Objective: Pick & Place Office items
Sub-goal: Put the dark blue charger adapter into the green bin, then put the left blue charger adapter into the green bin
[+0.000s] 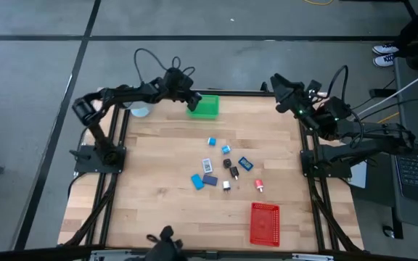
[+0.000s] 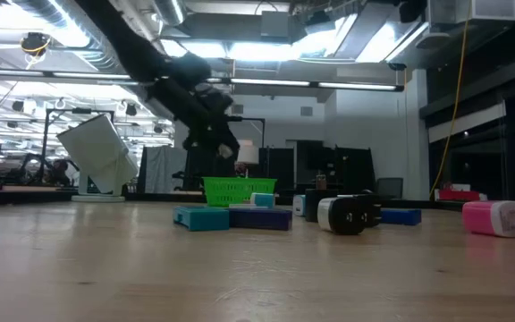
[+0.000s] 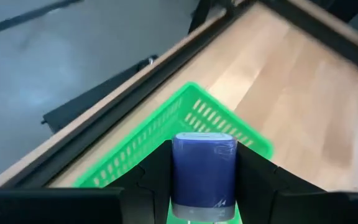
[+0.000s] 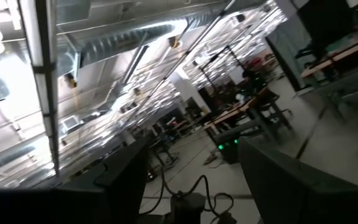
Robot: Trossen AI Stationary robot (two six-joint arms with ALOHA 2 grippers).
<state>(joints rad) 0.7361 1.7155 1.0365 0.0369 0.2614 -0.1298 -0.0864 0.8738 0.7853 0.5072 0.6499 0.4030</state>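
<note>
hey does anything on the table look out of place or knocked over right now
Only the white panel on a stand at the far left corner: in the low view it looks tilted, not upright. The small office items lie loose mid-table.

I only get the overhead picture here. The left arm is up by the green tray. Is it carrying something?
Observer: Yes. Its wrist camera shows the left gripper shut on a dark blue block.
Operator: Is it over the tray?
Observer: The green tray lies right beyond the fingers.
Operator: And the right arm?
Observer: The right gripper is open and empty, aimed out across the room.
</note>
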